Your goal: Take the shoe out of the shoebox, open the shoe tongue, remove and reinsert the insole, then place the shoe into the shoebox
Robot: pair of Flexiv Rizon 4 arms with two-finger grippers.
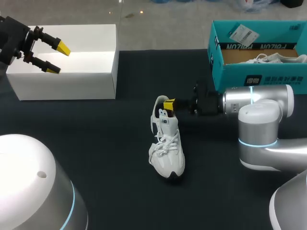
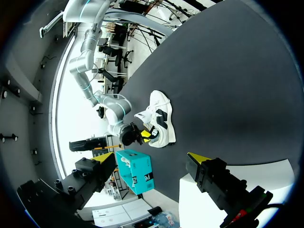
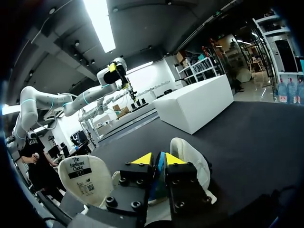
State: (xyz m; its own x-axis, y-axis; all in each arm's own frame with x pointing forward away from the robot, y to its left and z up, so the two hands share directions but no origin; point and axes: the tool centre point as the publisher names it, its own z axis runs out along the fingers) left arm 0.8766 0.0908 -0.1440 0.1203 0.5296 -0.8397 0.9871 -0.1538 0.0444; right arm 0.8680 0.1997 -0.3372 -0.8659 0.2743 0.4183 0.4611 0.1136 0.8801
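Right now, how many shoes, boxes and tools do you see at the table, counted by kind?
White lace-up sneakers: 2, loose sneaker and boxed sneaker.
Rectangular boxes: 2, teal shoebox and white box.
Yellow-tipped tools: 2, left tool and right tool.
Total: 6.

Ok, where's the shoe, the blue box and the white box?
shoe (image 1: 166, 142): head view, in the middle.
blue box (image 1: 280, 70): head view, at the top right.
white box (image 1: 62, 85): head view, at the top left.
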